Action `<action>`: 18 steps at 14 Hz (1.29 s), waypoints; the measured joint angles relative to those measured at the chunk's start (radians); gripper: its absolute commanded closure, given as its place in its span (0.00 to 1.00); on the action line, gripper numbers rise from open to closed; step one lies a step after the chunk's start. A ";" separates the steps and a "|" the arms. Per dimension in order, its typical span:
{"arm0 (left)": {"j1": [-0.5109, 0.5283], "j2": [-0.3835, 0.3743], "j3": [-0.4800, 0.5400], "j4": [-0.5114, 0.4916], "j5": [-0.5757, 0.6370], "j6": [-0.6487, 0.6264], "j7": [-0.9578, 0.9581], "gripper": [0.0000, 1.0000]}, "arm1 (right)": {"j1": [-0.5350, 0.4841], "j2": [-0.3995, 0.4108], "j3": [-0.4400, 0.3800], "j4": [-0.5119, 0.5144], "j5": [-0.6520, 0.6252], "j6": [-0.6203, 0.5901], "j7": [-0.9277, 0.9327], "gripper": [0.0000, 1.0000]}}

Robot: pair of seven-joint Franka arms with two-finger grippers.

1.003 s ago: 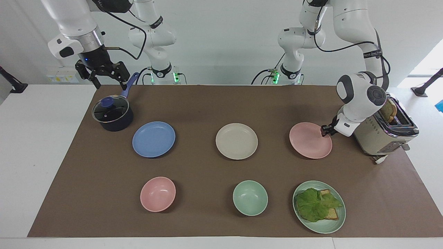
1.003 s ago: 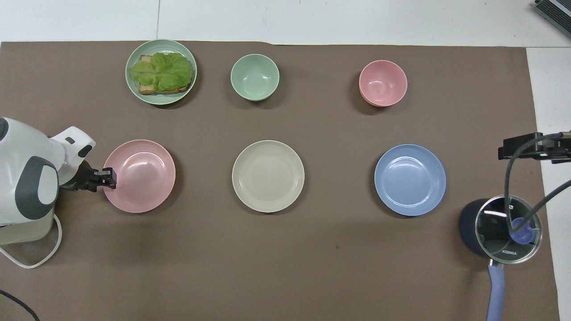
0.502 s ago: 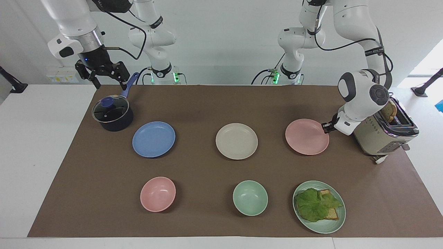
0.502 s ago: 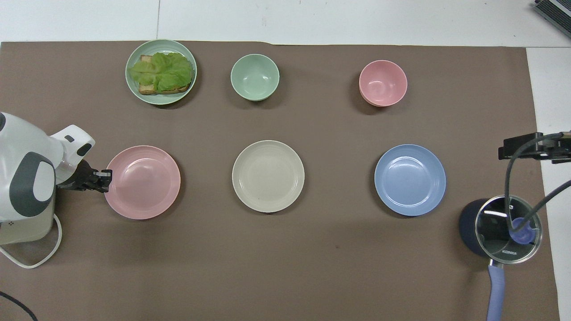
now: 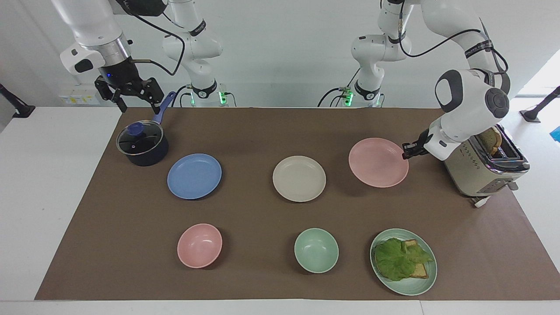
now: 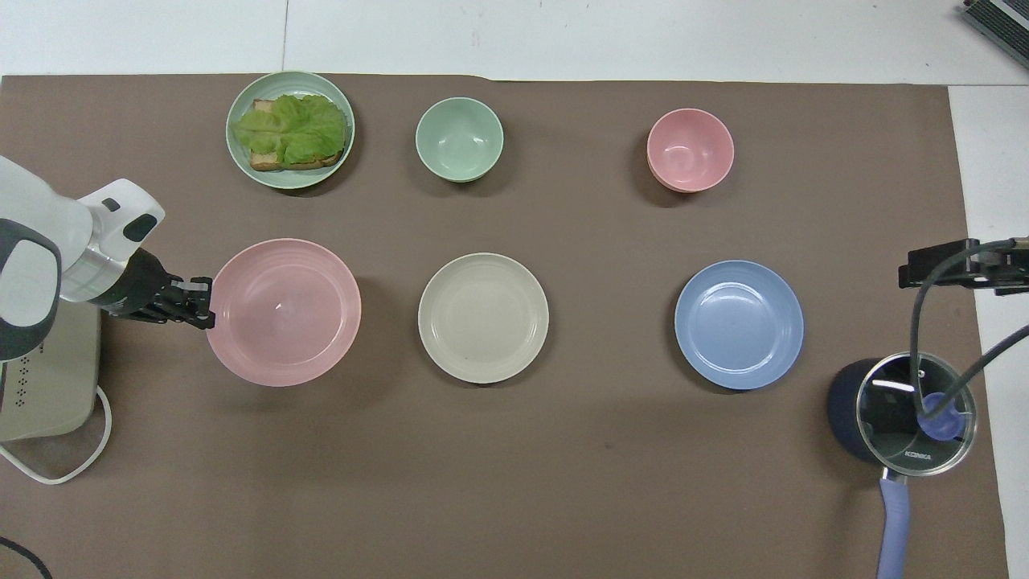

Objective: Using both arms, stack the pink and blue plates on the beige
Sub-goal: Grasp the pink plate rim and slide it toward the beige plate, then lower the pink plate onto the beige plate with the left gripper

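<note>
Left gripper [image 5: 407, 151] raised pink plate [image 5: 377, 162] off table.

1. Bright, even, diffuse light across the surface [image 5: 262, 131]; both views are sharp.
2. Soft shadow lies on the brown mat under the raised pink plate [image 5: 378, 162].
3. Glare glints on the pot's glass lid [image 6: 915, 414].
4. Daylight washes out the corner above the toaster [image 5: 485, 166].
</note>
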 measured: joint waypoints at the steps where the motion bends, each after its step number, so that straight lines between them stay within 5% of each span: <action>1: -0.002 -0.003 -0.028 0.000 -0.012 0.001 -0.036 1.00 | 0.000 0.000 0.000 0.000 0.000 0.000 0.000 0.00; 8: -0.199 -0.004 -0.084 -0.001 -0.045 0.103 -0.322 1.00 | -0.002 -0.001 -0.001 -0.003 0.000 -0.001 0.000 0.00; 18: -0.353 0.067 -0.083 -0.106 -0.088 0.371 -0.441 1.00 | -0.003 -0.002 -0.001 -0.005 0.000 -0.001 0.000 0.00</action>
